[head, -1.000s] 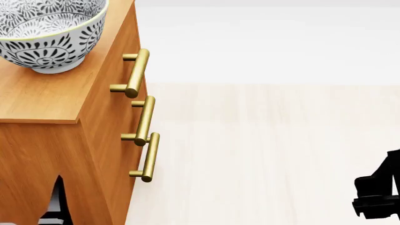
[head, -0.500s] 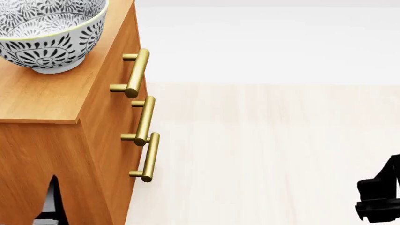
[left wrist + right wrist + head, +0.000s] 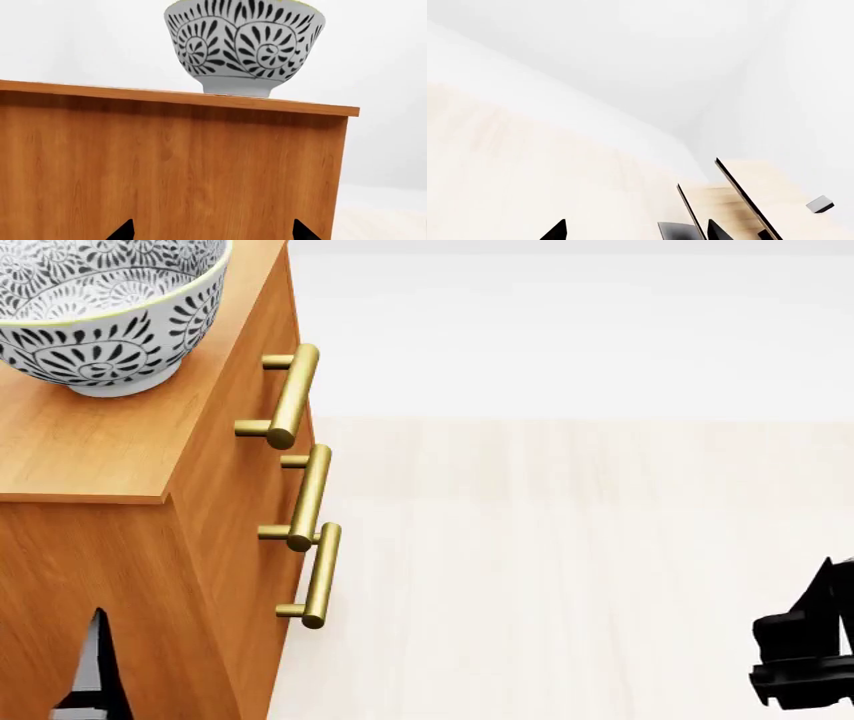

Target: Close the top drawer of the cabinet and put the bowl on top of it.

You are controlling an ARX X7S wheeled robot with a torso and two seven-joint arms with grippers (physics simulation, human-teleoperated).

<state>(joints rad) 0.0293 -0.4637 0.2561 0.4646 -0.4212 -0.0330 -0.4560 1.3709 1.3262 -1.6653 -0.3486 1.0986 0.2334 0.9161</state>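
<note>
The round white ceramic bowl with dark grey floral pattern [image 3: 100,310] is seen resting upright on the flat top of the orange-brown wood-grain cabinet [image 3: 94,450], toward its far left part in the head view. From the left wrist view the same bowl [image 3: 243,45] is shown standing on the cabinet's top edge [image 3: 173,95], with the plain wooden side panel filling the space below. The top drawer [image 3: 260,360] is seen flush with the cabinet front, its horizontal brass bar handle [image 3: 287,395] lined up above the two lower brass handles [image 3: 314,540].

The left claw [image 3: 210,232] is glimpsed only as two dark fingertips [image 3: 123,232] set wide apart in front of the cabinet's side, nothing held between them. In the head view, a dark sliver of the left arm [image 3: 91,670] is caught at the near left, against the cabinet side.

The right claw [image 3: 637,230] is shown over the pale wooden floor [image 3: 561,570], well apart from the cabinet; its two dark tips are spread, nothing gripped. A pale wooden shelf with dark edges [image 3: 740,200] is seen beyond it.
</note>
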